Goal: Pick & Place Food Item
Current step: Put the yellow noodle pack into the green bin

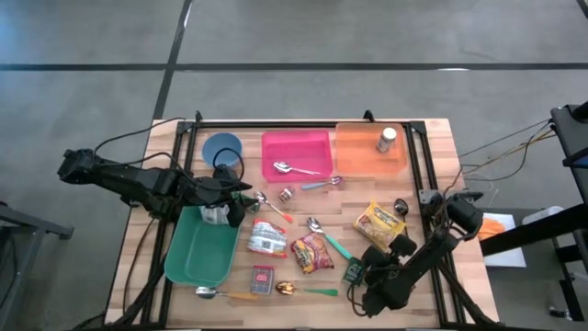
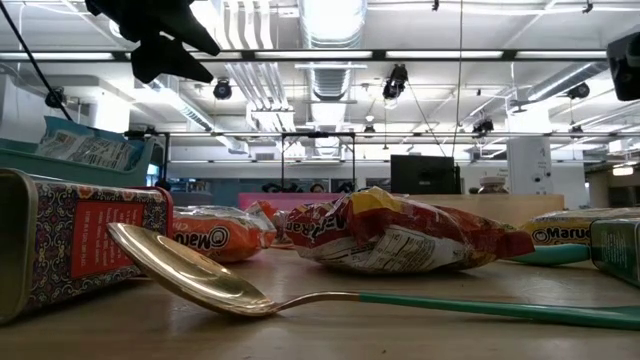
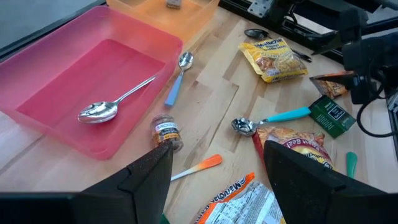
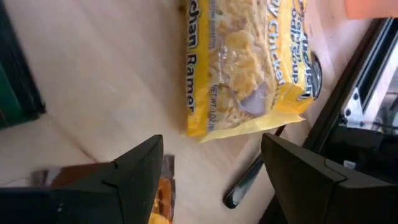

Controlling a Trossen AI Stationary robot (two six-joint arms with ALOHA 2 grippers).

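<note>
The left gripper (image 1: pixel 241 199) hangs over the top edge of the green bin (image 1: pixel 204 248), its fingers (image 3: pixel 149 168) spread apart with nothing between them. Just right of it lie a ramen packet (image 1: pixel 267 238) and a red noodle packet (image 1: pixel 313 252), with a pink bin (image 1: pixel 296 154) and an orange bin (image 1: pixel 370 152) behind. The yellow ramen packet (image 1: pixel 379 222) lies flat on the table near the right edge. The right gripper (image 1: pixel 375 260) hovers just in front of it, fingers (image 4: pixel 140 165) parted and empty.
</note>
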